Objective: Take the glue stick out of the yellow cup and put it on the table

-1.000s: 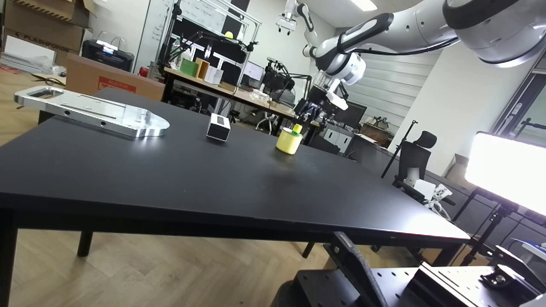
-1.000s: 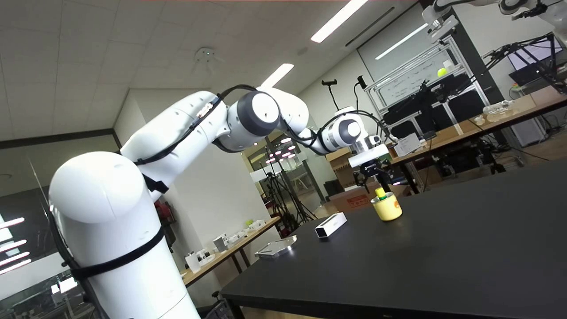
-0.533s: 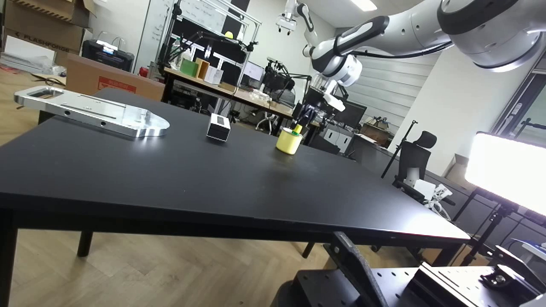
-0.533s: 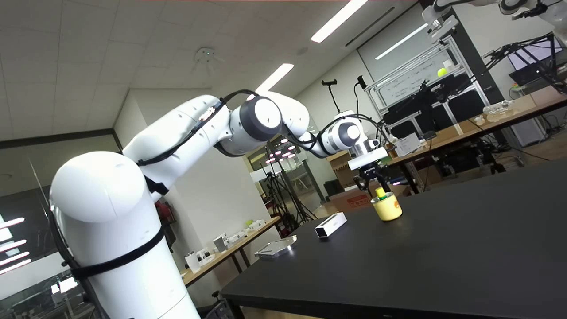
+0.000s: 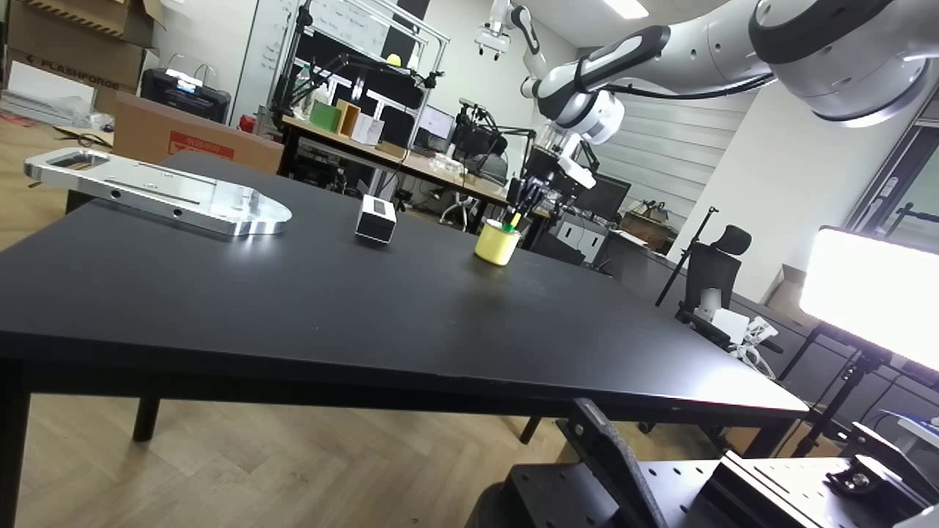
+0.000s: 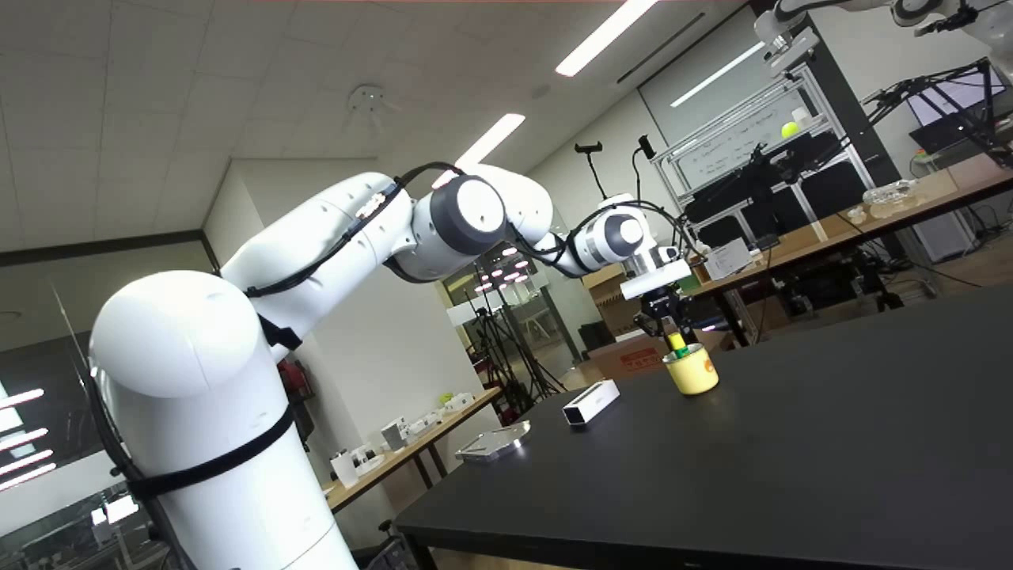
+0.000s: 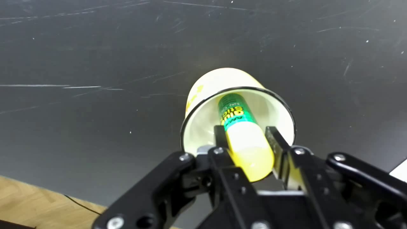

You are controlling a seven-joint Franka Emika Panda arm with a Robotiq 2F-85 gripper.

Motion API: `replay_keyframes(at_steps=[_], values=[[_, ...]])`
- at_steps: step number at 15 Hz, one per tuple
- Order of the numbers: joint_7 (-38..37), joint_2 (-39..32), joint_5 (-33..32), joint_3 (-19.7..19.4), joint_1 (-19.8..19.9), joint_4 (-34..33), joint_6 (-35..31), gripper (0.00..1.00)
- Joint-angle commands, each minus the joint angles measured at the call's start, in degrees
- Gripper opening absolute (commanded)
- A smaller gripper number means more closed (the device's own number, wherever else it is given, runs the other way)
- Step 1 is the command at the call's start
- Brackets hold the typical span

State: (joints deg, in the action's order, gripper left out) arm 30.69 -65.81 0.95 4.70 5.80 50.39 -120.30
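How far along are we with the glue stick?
Done: the gripper is at the glue stick, with fingers on both sides of its yellow cap in the wrist view.
In hand: the grasp; whether the fingers grip it yet, I can't tell.
Left: lifting the glue stick out, since the lower end of its green body is down in the yellow cup, then putting it on the table.

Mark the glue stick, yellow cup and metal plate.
Glue stick (image 7: 246,140): wrist view, on its yellow end.
Yellow cup (image 6: 691,373): in an exterior view, on its outer wall.
Metal plate (image 5: 170,185): in an exterior view, on its top.
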Motion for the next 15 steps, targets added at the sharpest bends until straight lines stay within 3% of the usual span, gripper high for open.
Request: replay_keyframes(at_steps=[1,9,15], values=[[-2.80,1.42,-0.76,-0.37,-0.39,-1.84,2.54,0.09],[-2.93,13.13,-0.88,-0.58,-0.13,7.29,0.26,0.09],[-1.99,25.85,-0.81,-0.79,1.02,23.21,-4.75,0.09]])
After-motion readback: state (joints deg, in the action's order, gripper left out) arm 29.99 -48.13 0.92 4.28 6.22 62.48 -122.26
